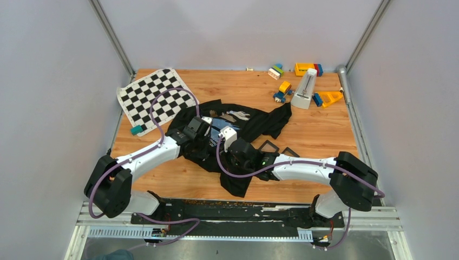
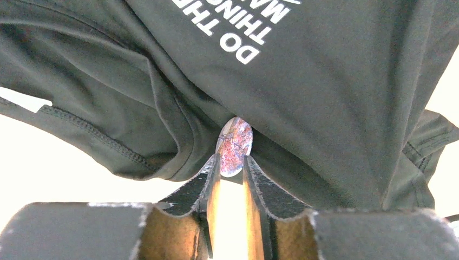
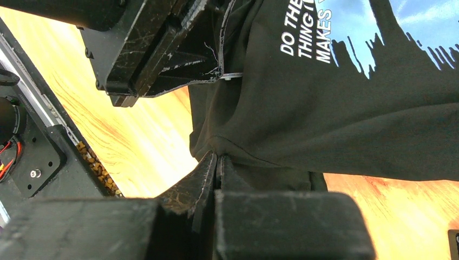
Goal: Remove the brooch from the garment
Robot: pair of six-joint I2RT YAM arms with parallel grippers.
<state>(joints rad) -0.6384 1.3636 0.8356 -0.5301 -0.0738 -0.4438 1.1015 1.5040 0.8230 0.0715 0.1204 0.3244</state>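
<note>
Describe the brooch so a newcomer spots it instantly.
Find the black garment filling the left wrist view. Below its white lettering, the left gripper pinches the brooch: a small oval, mottled pink and purple, the only coloured spot on plain dark cloth.

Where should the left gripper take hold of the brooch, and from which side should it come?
Grip the brooch at its free lower rim, across its narrow width, coming from below the garment fold. The oval's upper end is tucked into the cloth. Only the lower end hangs clear, where the left gripper seems to pinch it.
</note>
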